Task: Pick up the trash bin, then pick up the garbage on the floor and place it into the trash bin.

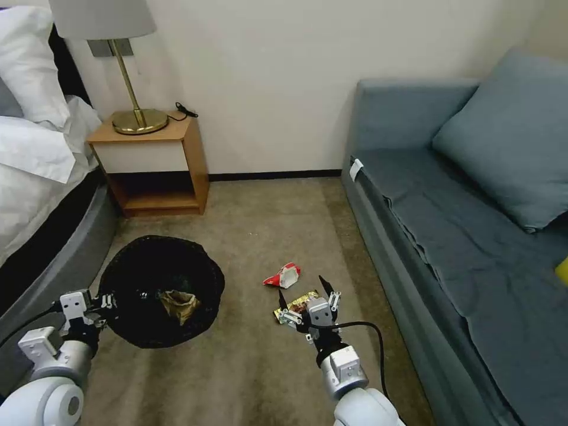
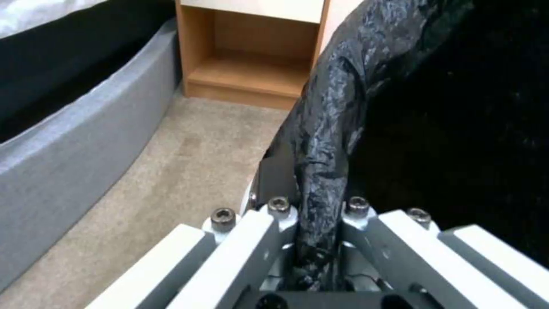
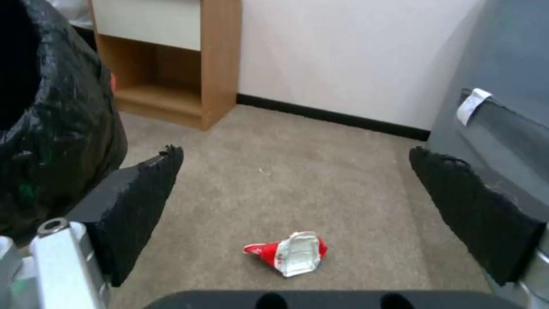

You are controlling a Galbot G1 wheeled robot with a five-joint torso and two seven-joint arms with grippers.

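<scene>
Carpet (image 1: pixel 254 367) between bed and sofa, trash bin (image 1: pixel 160 290) at the robot's left, brown scrap inside; left gripper (image 1: pixel 106 303) clamped on its bag-lined rim; right gripper (image 1: pixel 307 296) spread wide above gold wrapper (image 1: pixel 296 305), red-and-white wrapper (image 1: pixel 284 276) just beyond

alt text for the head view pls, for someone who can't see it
On a beige carpet between a bed and a blue-grey sofa, the left gripper is shut on the rim of a round black-bagged trash bin. The open right gripper hovers over a gold wrapper, near a red-and-white wrapper.
</scene>
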